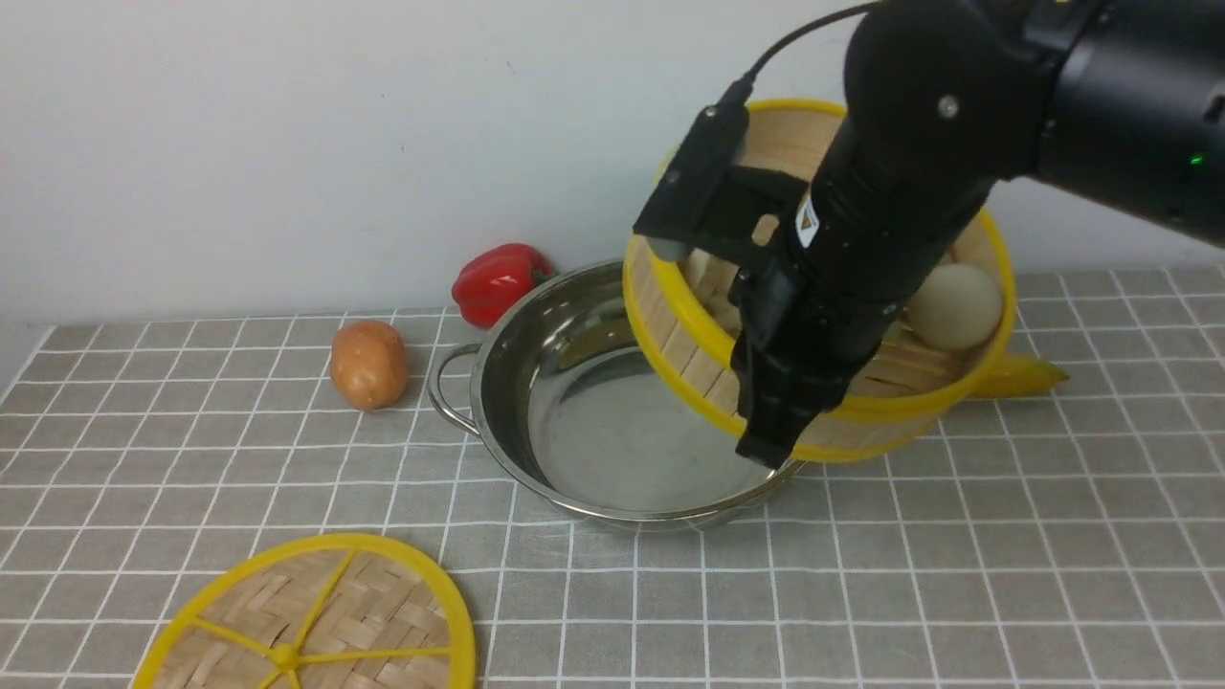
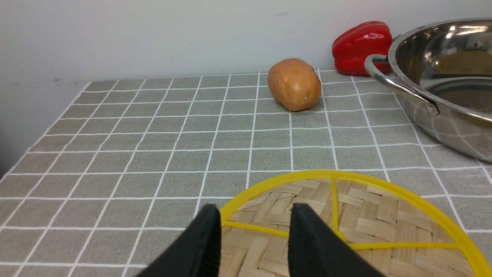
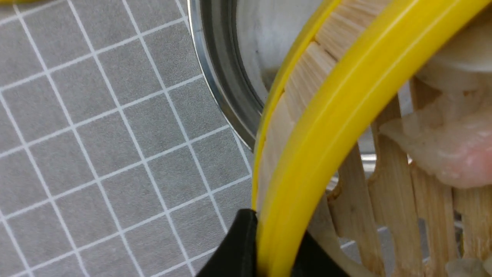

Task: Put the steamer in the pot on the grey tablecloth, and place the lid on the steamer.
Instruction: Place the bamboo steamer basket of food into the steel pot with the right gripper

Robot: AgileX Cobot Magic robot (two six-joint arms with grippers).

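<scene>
The right gripper is seen clamped on the wall of the steamer, which is held tilted over the right side of the pot on the grey tablecloth; a pale egg-shaped item and other pale food lie in it. The left gripper is held part-open, gripping nothing, over the lid, which lies flat on the cloth. A small sticker is carried on the right arm, its writing unreadable.

Lid partly beyond the front view's edge
</scene>
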